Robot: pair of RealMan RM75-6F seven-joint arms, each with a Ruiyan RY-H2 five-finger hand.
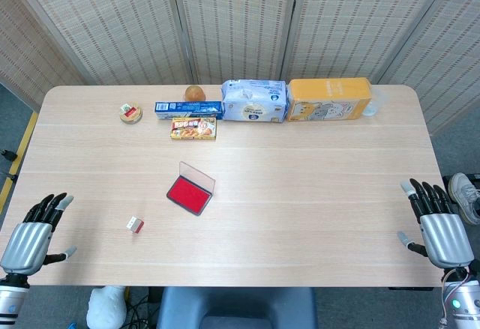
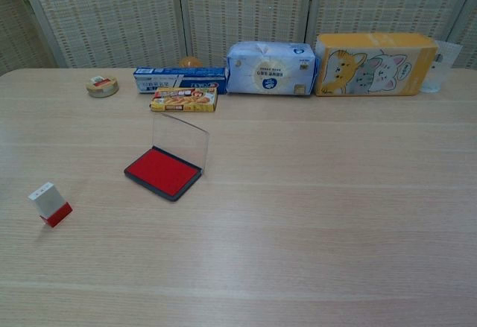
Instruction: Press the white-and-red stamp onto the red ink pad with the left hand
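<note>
1. I cannot read the writing on any pack from either view; the print is too small. The orange box [image 2: 375, 64] shows cartoon cats on its face, and the white pack [image 2: 270, 68] has a round label whose text I cannot make out.
2. My left robot hand [image 1: 31, 233] sits over the near-left edge of the worktop [image 1: 315, 194], palm down with its fingers spread apart and holding nothing.
3. My right robot hand [image 1: 441, 225] sits over the near-right edge, with its fingers likewise apart and nothing in them. Only the head view shows the two hands.
4. The ink pad [image 2: 163, 172] lies open left of the worktop's middle, with its clear lid standing up at the back edge and the red surface uncovered.
5. The stamp [image 2: 51, 204] stands near and to the left of the ink pad, apart from it, with its white part up and red part down. It lies between the ink pad and my left robot hand.
6. Far behind the ink pad, a row runs along the back edge: a small round tin [image 2: 102, 86], a blue box [image 2: 180, 79], the white pack and the orange box.
7. A yellow box [image 2: 184, 99] lies just in front of the blue box, and an orange round thing [image 1: 195, 93] sits behind it.
8. I see bare worktop between the stamp and the ink pad.
</note>
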